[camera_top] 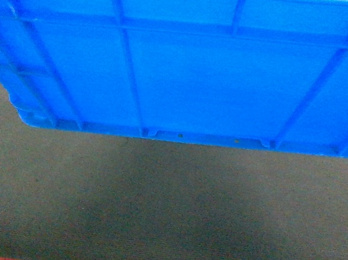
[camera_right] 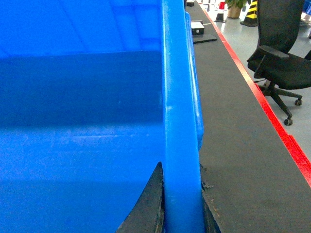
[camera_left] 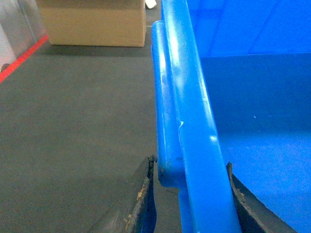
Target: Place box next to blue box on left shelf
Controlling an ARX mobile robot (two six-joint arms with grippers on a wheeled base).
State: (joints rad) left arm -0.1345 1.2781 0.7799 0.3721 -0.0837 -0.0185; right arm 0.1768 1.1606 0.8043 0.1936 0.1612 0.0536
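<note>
One box (camera_top: 187, 74), bright blue and ribbed, filling the upper half of the head view, its long wall facing the camera with small notches along the bottom edge. Below it only grey carpeted floor (camera_top: 169, 218), with a broad shadow under the crate; held off the floor, no shelf or second blue box in any view.

Two grippers, one at each end of the crate. Left gripper (camera_left: 189, 187) at the bottom of the left wrist view, dark fingers (camera_left: 138, 199) either side of the thick rolled rim, one outside the wall and one inside, jaws narrowed onto the rim and clamping it. Right gripper (camera_right: 182, 194) the same on the opposite end: black fingers (camera_right: 150, 204) pressed against the inner and outer faces of the rim, jaws closed down on it.

Inside the crate, as far as both wrist views show: bare blue walls and floor, nothing lying in the parts seen.

Beyond the left end, one brown cardboard box (camera_left: 92, 22) standing on the carpet at the far edge, and a red floor line (camera_left: 22, 60) running along the carpet's border. Beyond the right end, one black office chair (camera_right: 279, 53) on castors past a second red line (camera_right: 272, 121), and traffic cones (camera_right: 250, 14) farther back, too small to count.
</note>
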